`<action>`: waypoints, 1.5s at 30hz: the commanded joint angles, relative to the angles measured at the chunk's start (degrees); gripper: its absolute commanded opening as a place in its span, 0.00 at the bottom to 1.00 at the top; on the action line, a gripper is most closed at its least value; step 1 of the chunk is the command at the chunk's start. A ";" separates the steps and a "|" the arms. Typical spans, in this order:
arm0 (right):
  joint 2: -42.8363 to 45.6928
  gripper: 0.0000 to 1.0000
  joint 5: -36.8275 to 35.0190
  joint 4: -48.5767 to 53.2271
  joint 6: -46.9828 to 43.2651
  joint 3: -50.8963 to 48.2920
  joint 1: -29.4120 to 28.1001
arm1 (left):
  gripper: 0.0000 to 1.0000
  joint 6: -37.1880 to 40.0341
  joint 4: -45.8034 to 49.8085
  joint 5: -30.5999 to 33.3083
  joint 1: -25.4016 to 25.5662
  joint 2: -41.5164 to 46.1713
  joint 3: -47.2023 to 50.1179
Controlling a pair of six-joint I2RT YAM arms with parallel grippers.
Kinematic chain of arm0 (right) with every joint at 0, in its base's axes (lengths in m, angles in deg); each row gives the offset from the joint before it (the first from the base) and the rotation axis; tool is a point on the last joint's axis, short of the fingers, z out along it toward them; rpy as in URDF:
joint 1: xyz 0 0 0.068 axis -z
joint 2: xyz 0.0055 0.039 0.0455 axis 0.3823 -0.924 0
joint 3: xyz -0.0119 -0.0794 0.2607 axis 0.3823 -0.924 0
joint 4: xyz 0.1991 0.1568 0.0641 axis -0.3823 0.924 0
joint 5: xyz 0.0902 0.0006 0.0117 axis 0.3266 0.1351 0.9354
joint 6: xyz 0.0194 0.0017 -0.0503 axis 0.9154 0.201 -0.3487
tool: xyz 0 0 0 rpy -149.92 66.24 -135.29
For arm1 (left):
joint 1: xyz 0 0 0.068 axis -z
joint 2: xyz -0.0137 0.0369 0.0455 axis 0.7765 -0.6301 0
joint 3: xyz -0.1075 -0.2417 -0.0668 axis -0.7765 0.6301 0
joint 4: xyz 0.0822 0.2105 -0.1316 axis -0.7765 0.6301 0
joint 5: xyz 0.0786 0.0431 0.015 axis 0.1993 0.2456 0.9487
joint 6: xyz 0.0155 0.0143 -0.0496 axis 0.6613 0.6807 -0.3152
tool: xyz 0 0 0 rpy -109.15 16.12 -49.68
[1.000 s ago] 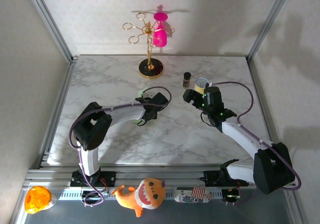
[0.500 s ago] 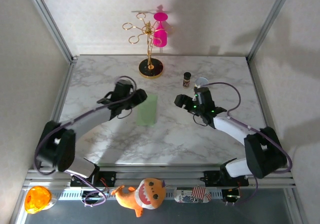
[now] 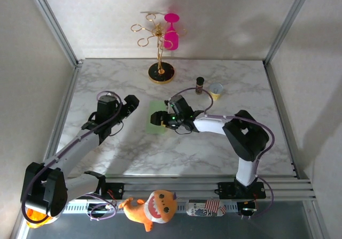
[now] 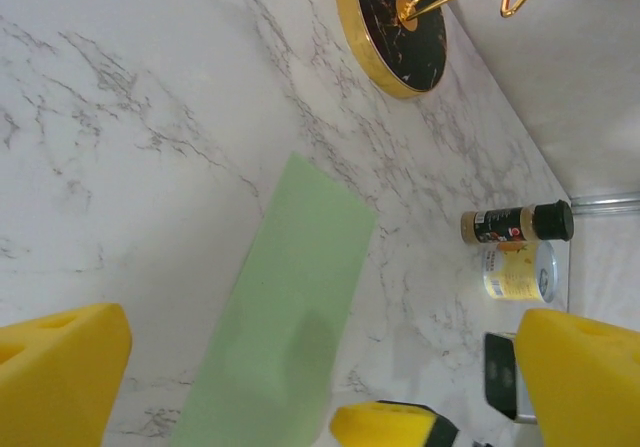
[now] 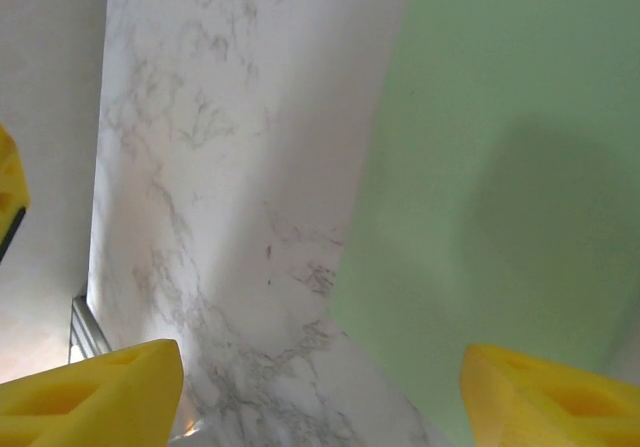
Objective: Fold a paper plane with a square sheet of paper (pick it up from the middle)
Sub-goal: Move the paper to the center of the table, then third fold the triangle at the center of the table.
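Marble table (image 3: 107,78) — folded green sheet (image 3: 154,122) flat, long axis near-to-far.

Pale green paper (image 4: 290,297); grey-veined white marble table (image 4: 120,117).

Overhead, my right gripper (image 3: 159,119) hides part of the thin pale green paper strip (image 3: 155,107); both wrist views crop its ends.
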 commanded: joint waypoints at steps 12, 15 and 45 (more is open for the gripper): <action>-3.60 0.73 -0.18 12.76 -9.03 1.89 0.52 | 0.99 -0.41 -3.22 -3.33 -0.95 -3.14 1.39; -0.46 0.72 -1.86 16.57 -13.76 -1.54 2.66 | 0.99 -0.30 -3.75 -4.67 -0.96 -4.37 1.42; 13.64 0.69 -4.98 4.78 2.84 -15.35 8.77 | 0.88 -13.35 -17.91 -16.70 14.00 -21.66 2.53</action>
